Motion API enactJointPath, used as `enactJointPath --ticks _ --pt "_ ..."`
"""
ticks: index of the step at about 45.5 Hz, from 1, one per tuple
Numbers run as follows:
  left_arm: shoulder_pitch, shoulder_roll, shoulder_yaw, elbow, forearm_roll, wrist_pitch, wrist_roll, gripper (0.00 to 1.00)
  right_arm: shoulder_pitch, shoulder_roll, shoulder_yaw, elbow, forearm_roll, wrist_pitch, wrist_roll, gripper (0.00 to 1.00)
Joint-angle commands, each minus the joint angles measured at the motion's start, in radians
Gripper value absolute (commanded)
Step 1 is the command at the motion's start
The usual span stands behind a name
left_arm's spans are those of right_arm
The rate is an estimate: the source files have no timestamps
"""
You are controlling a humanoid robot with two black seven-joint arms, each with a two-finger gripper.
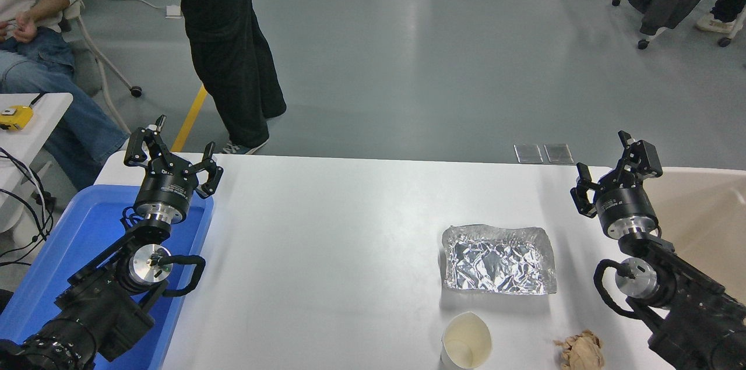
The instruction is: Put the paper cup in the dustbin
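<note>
Paper cup (465, 340) upright on the white table (326, 253) at the near edge, mouth up and tipped slightly toward the camera, cream inside showing; long axis close to vertical, narrower base hidden below the rim. Just behind it, a crinkled foil tray (498, 259), apart from the cup. To the cup's right, near but not touching, a crumpled brown paper ball (580, 349). Beige dustbin (699, 212) at the table's right side, only partly in frame, well apart from the cup. Right gripper (615, 175) raised beside the bin's near-left wall, fingers spread, holding nothing, pointing away from the camera. Left gripper (172, 154) parked at the lower left above the blue bin (64, 253), fingers likewise spread and empty. Beyond the table's far edge, a standing person's dark trousers (230, 43) and a seated person in jeans (41, 38) at the upper left.
</note>
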Motion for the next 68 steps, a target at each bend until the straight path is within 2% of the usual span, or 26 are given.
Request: enactJointPath --ticks 1,55,68 --pt "-0.001 0.000 0.001 0.000 0.000 0.000 0.002 1.00 -0.001 0.006 -0.005 -0.002 0.000 0.000 0.002 1.00" --pt "-0.001 0.000 0.000 0.000 0.000 -0.002 0.002 1.00 0.004 -0.007 -0.033 -0.001 -0.017 0.008 0.000 1.00" --pt "-0.001 0.000 0.000 0.000 0.000 0.000 0.000 1.00 0.009 -0.043 -0.034 0.038 -0.003 0.049 -0.049 1.00"
